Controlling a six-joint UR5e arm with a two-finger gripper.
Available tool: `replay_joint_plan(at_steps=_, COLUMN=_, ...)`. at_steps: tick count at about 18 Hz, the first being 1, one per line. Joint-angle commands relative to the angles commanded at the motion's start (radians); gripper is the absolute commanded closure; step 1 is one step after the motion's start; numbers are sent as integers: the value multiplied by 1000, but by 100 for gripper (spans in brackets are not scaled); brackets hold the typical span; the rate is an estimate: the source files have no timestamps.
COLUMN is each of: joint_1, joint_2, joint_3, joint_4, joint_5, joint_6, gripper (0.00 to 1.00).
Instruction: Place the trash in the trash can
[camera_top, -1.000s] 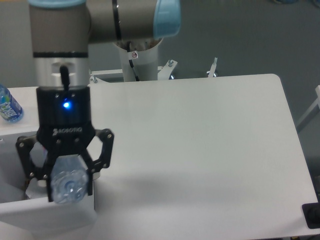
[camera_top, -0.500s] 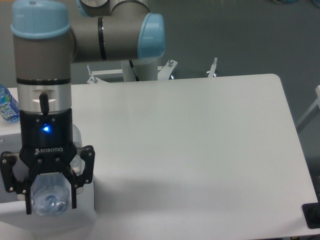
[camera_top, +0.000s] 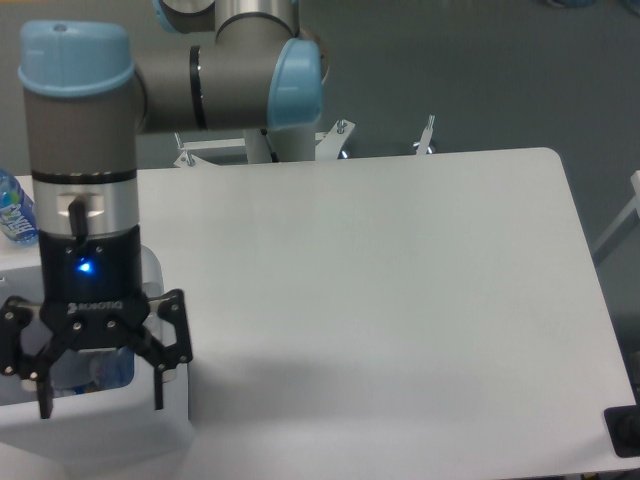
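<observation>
My gripper (camera_top: 100, 398) hangs over the white trash can (camera_top: 115, 440) at the table's front left corner, fingers spread wide and holding nothing. The crushed clear plastic bottle (camera_top: 100, 368) shows between the fingers, lower down inside the can and free of both pads. The crumpled white tissue is not in view.
A fuller bottle with a bright blue label (camera_top: 12, 212) lies at the left edge, behind the can. The white table (camera_top: 400, 280) stretches to the right. A small black object (camera_top: 625, 432) sits off its front right corner. The arm's base (camera_top: 275, 125) stands behind the table.
The gripper moved left over the can holding the bottle, then opened. The bottle has dropped from between the fingers into the can.
</observation>
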Motion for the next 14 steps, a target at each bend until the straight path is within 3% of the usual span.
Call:
replay_joint_plan(at_steps=4, joint_1=51, joint_2=28, joint_3=-21, joint_4=-8, joint_5=86, joint_6=168, gripper=0)
replay_joint_plan(at_steps=6, joint_1=89, joint_2=67, joint_3=-49, joint_4=-34, joint_5=94, joint_6=279, gripper=0)
replay_joint_plan(at_steps=9, joint_1=118, joint_2=97, joint_3=-72, joint_4=-151, joint_5=95, joint_6=454, gripper=0)
replay_joint_plan(at_steps=12, joint_1=146, joint_2=121, joint_3=-68, joint_4=-306, joint_5=97, joint_6=670, gripper=0)
replay_joint_plan(at_steps=14, joint_1=160, joint_2=135, joint_3=-74, joint_4=-339, joint_5=97, joint_6=709, gripper=0)
